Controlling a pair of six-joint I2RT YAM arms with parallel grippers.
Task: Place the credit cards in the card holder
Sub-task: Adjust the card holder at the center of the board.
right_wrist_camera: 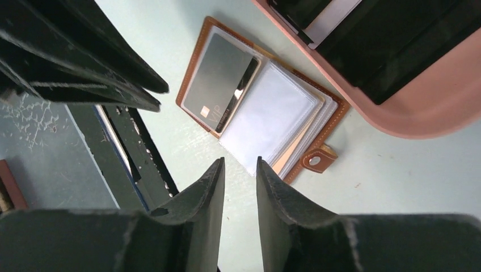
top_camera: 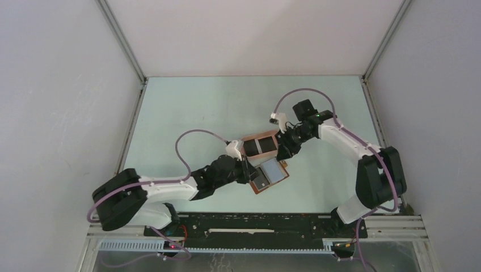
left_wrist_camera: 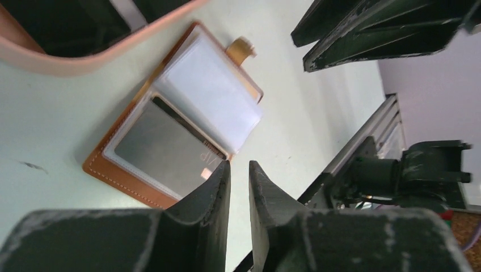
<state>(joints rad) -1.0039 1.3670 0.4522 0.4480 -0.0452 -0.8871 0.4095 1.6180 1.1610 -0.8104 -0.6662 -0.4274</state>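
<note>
The card holder (top_camera: 271, 175) lies open on the table, brown leather with clear pockets and a snap tab; it also shows in the left wrist view (left_wrist_camera: 176, 122) and the right wrist view (right_wrist_camera: 266, 113). A dark grey card (left_wrist_camera: 159, 150) (right_wrist_camera: 218, 82) sits in its left pocket. More black credit cards (top_camera: 260, 146) lie in the pink tray (top_camera: 261, 134). My left gripper (top_camera: 248, 170) (left_wrist_camera: 239, 165) hovers at the holder's left edge, jaws almost shut and empty. My right gripper (top_camera: 282, 154) (right_wrist_camera: 240, 161) hovers between tray and holder, jaws almost shut and empty.
The pink tray's rim (left_wrist_camera: 85, 59) (right_wrist_camera: 431, 107) lies just beyond the holder. The two grippers are close together over the holder. The black rail at the table's near edge (top_camera: 255, 224) runs just in front of the holder. White walls enclose the table.
</note>
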